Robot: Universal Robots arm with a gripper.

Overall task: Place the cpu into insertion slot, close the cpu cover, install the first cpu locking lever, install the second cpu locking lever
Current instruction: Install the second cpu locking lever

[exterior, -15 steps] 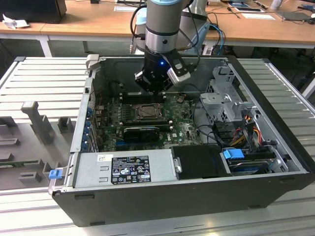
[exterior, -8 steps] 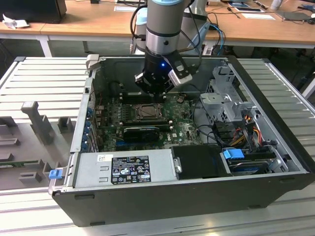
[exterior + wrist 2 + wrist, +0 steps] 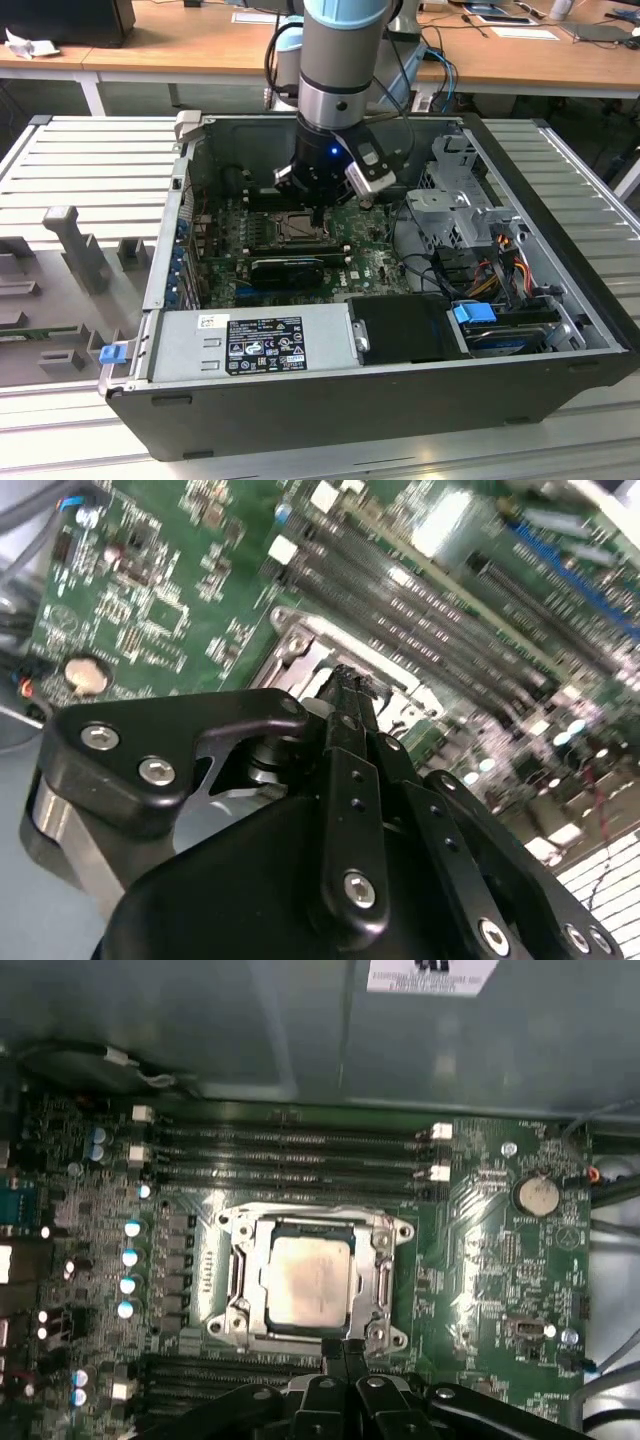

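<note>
Tool [image 3: 345, 1355] fingers pressed together, tips hovering at the edge of the insertion slot [image 3: 235, 1270] inside the open computer case [image 3: 540, 250]. Cpu [image 3: 308, 1280] is sitting in the slot, cpu cover [image 3: 378, 1278] lying closed around it, green motherboard [image 3: 500, 1260] surrounding.

cpu [image 3: 308, 1280] in insertion slot [image 3: 243, 1278], under cover [image 3: 372, 1282]

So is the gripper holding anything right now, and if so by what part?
Nothing is held. The gripper is shut with nothing between its fingertips, at the edge of the cpu cover; the cpu sits in the insertion slot.
</note>
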